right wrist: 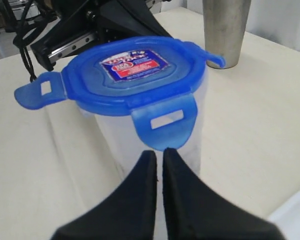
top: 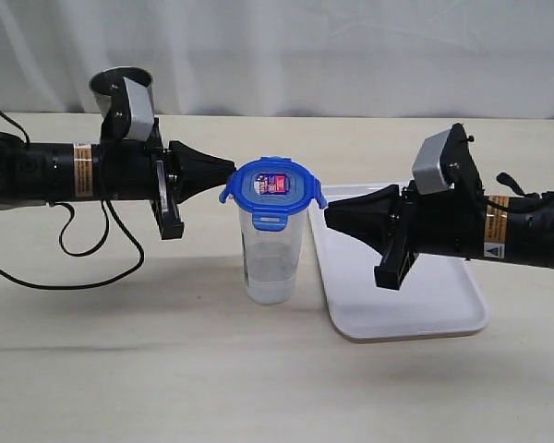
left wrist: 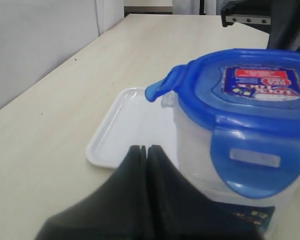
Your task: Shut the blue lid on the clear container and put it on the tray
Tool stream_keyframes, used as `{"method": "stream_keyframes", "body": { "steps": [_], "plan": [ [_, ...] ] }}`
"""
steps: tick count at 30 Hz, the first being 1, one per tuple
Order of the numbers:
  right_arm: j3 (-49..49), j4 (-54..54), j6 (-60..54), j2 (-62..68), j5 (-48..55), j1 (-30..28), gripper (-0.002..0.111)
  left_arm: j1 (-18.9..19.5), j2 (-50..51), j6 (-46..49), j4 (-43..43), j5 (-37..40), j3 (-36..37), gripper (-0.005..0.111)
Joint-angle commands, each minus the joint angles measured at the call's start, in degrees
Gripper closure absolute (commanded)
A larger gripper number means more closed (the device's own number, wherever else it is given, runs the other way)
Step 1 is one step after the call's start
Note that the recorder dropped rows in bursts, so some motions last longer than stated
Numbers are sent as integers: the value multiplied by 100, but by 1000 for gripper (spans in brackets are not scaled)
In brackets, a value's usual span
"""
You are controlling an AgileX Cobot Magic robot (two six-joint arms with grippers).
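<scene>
**Clerk:** How is the job progressing, taking it from the left?

**Inspector:** The left fingers (top: 223, 173) are lying clenched together, gripping nothing. They are pointing at the blue lid (top: 273, 187) from just beside it. The lid is sitting on top of the clear container (top: 272, 263), which is standing upright on the tabletop (top: 166, 369) between the two arms. In my judgement the lid is on, but the closing is not looking finished. The near tab (top: 269, 222) is hanging down, while the side tabs (top: 227, 193) are looking splayed outward. The right fingers (top: 337, 216) are likewise pressing together, empty, and aiming at the lid's other side. The tray (top: 443, 314) is lying just beside the container, to its right, and nothing is showing on it. The container is not yet sitting on the tray, so the placing is waiting to be done.

**Clerk:** And what is escaping you?

**Inspector:** On the left, the steel cup (top: 106, 85) is showing only its upper part behind the arm. I am not managing to tell whether either fingertip is touching the lid, or whether the lowered tab is actually latching. The tab on the lid's far side is proving hard to make out. The right arm is covering part of the tray. Both wrist views are leaving the container's base out of sight.
</scene>
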Motion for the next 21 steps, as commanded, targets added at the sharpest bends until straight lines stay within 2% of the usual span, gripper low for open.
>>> {"method": "stream_keyframes", "body": {
  "steps": [1, 13, 21],
  "plan": [
    [-11, 186, -145, 10, 43, 9, 104, -5, -8, -138, 188, -254, -26, 107],
    [-11, 306, -176, 10, 52, 9, 104, -5, -8, -268, 335, -307, -26, 107],
    [-11, -322, 15, -259, 140, -10, 104, -5, -8, -233, 133, -160, -26, 107]
  ]
}}
